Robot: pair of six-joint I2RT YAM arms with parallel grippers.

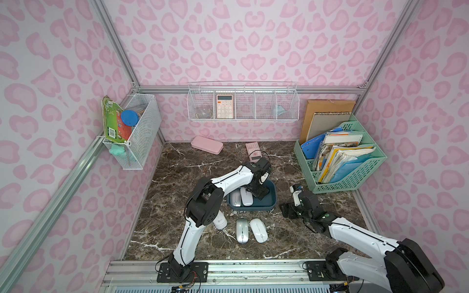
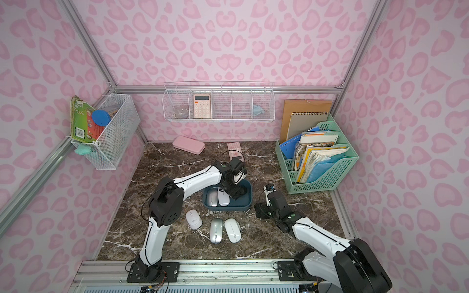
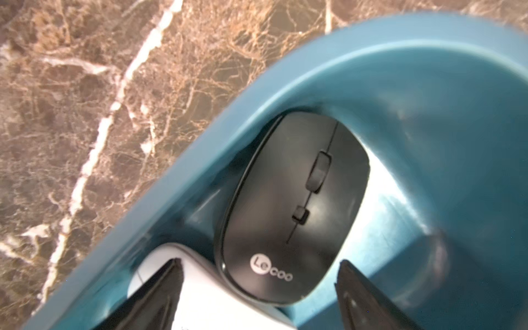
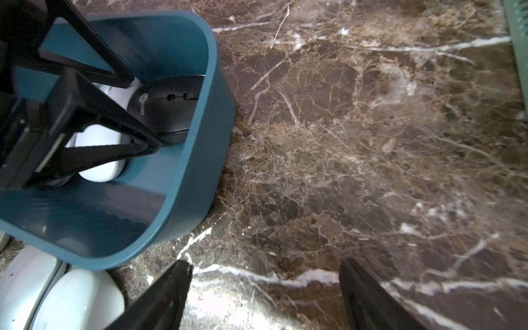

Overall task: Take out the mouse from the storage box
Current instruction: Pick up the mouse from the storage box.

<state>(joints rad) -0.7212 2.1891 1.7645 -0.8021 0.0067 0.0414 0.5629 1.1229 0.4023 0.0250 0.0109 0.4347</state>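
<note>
- Found the left end effector [image 3: 258, 264] open inside the shallow dark teal plastic storage box [image 1: 253, 208], jaws flanking the tail of the glossy black oval mouse [image 3: 294, 205] tucked in a corner, nothing gripped.
- Saw the right end effector [image 4: 265, 264] open and empty over the brown marble desk [image 4: 371, 143].
- Judged grasping in hand; next called for closing on the mouse's flanks, then lifting clear of the rim.

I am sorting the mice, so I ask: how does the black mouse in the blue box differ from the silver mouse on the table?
The black mouse lies inside the storage box; the silver mouse lies on the table. The left gripper hangs open over the black mouse; no gripper is over the silver mouse. Both lie buttons up.
</note>
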